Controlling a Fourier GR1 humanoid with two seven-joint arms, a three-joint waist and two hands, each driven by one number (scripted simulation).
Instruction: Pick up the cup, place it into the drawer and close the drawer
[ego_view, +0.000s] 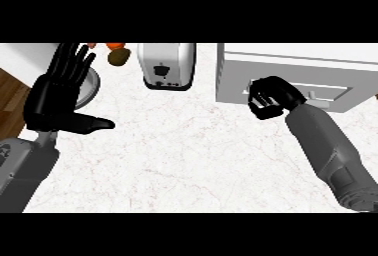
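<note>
a boxy toaster of pale, glossy metal with a black front panel is taken as the landmark; it is stood on a white marble counter veined faintly in pinkish red; to the right of the toaster, just beside it, a white, square-edged cabinet is seen, and its flat drawer front is faced toward the viewer, with a slim white bar handle set across a recessed panel; whether the drawer is fully shut cannot be told.

the black right hand is held to the right of the toaster and a little nearer the viewer, against the drawer front and over the handle; its fingers are curled tightly inward, and nothing can be made out inside them; its smooth grey forearm is angled down toward the lower right.

the cup is not seen anywhere; whether it lies inside the drawer cannot be told.

to the left of the toaster the black left hand is rested upright, fingers straight and slightly spread, thumb stuck out toward the toaster; a round grey plate is partly hidden behind it; a small orange rounded thing and a brownish rounded thing are placed just left of the toaster; farther left, a strip of brown wooden floor is shown.
</note>
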